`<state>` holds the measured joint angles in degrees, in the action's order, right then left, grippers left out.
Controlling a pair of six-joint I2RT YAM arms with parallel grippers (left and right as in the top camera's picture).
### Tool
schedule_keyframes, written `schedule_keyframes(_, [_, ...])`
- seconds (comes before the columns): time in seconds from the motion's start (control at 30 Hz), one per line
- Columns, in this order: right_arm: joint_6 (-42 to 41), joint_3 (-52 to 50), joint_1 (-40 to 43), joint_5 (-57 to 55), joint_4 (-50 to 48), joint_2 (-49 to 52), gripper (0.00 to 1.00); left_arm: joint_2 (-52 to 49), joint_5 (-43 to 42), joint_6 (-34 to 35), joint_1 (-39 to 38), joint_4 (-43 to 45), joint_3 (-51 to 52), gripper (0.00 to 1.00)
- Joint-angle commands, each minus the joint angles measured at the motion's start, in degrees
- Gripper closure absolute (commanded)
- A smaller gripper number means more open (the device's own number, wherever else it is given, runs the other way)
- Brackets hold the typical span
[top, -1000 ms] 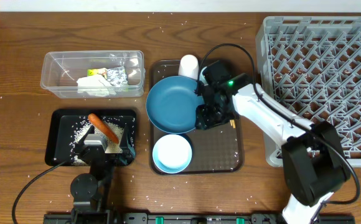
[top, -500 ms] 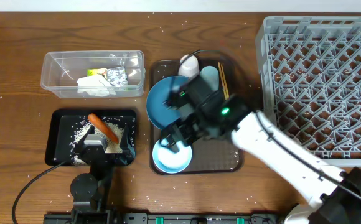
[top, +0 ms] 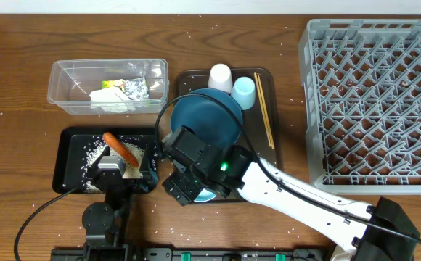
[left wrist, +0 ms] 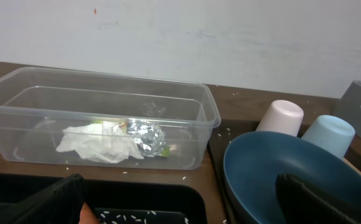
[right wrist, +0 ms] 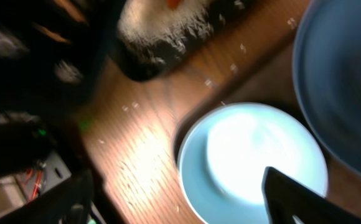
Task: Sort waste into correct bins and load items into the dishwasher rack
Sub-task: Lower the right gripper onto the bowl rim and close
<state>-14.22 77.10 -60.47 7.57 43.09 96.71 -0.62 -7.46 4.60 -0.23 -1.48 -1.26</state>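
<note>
The pale bowl [right wrist: 255, 162] sits at the front left corner of the brown tray [top: 252, 135], and the right gripper [right wrist: 177, 177] hangs over it. Its fingers stand wide apart, one on each side of the bowl's near rim. The view is too blurred to show whether they touch the bowl.

The dark-blue plate [top: 207, 119] lies just behind the bowl on the same tray. The white cup [top: 220, 76] and the light-blue cup [top: 244, 90] stand upside down side by side at the tray's back edge. The chopsticks [top: 266, 116] lie along its right side.

Left of the tray, the black tray [top: 71, 135] holds the carrot [top: 117, 147] and scattered rice [top: 94, 154]. The left gripper [left wrist: 177, 183] is over its front right part, spread wide and holding nothing.

Behind it, the clear tub [top: 65, 72] contains the tissue [top: 109, 100], foil [top: 136, 88] and wrapper [top: 112, 83]. The grey rack [top: 377, 94] fills the table's [top: 22, 65] right side.
</note>
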Motion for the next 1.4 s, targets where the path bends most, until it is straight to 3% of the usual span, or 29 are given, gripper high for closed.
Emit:
schedule_keyframes(0.0, [-0.5,0.3,0.1,-4.8,2.3,0.0,0.26,0.3,-0.4,-0.3,-0.2,-1.9,1.0,0.02])
schedule_keyframes(0.17, [-0.6,-2.6,0.1,-4.9,3.7,0.0,0.32,0.3,-0.4,-0.3,-0.2,-1.9,1.0,0.02])
schedule_keyframes(0.43, [-13.2,-9.1,3.1,-13.2,2.9,0.0,0.35,0.3,-0.4,-0.3,-0.2,-1.9,1.0,0.02])
schedule_keyframes(0.7, [-18.0,-9.3,6.2,-11.3,2.4,0.0,0.38,0.3,-0.4,-0.3,-0.2,-1.9,1.0,0.02])
schedule_keyframes(1.03, [-28.4,-12.6,6.8,-17.2,2.4,0.1,0.42,0.3,-0.4,-0.3,-0.2,-1.9,1.0,0.02])
schedule_keyframes(1.37, [-29.0,-18.0,7.4,-14.2,-4.7,0.1,0.42,0.3,-0.4,-0.3,-0.2,-1.9,1.0,0.02])
